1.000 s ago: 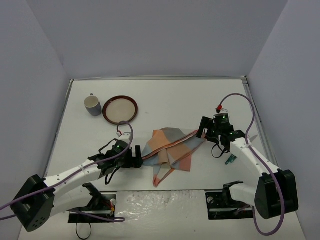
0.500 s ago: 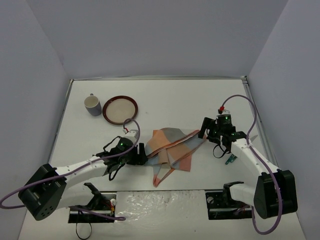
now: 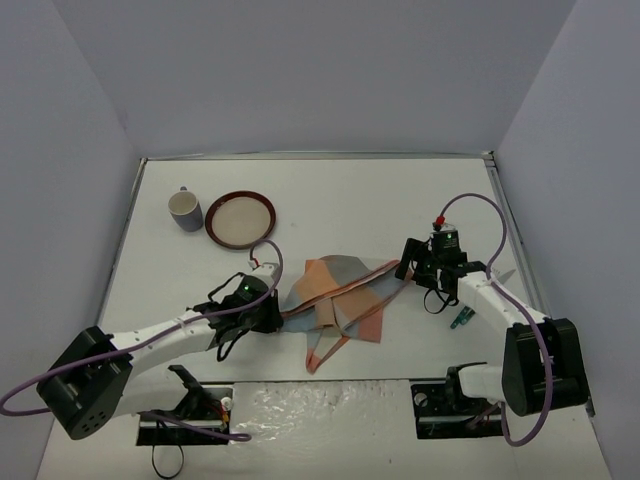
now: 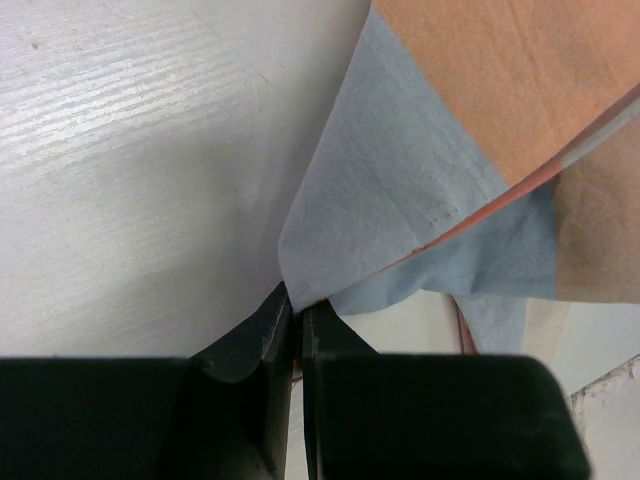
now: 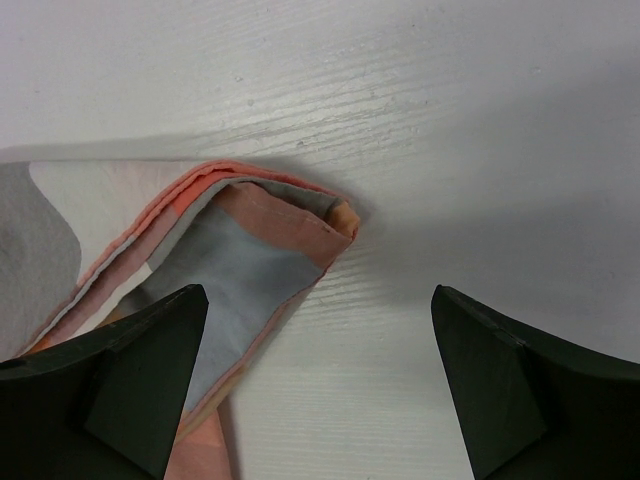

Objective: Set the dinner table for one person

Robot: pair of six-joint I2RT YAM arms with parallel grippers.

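White arms (image 3: 160, 336) — purple cables (image 3: 482, 196), black jaws

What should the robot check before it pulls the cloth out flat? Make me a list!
1. Left gripper holding a corner of the cloth mat: ok, it is shut on the corner's tip.
2. Right gripper holding the opposite corner: not ok, it is wide open and the corner lies just in front of it, ungripped.
3. Mat lying flat: not ok, it is folded over itself and bunched.
4. Plate and cup off the mat: ok, both stand apart at the far left.
5. Room on the dinner table to spread it: ok, bare tabletop shows beyond the mat.
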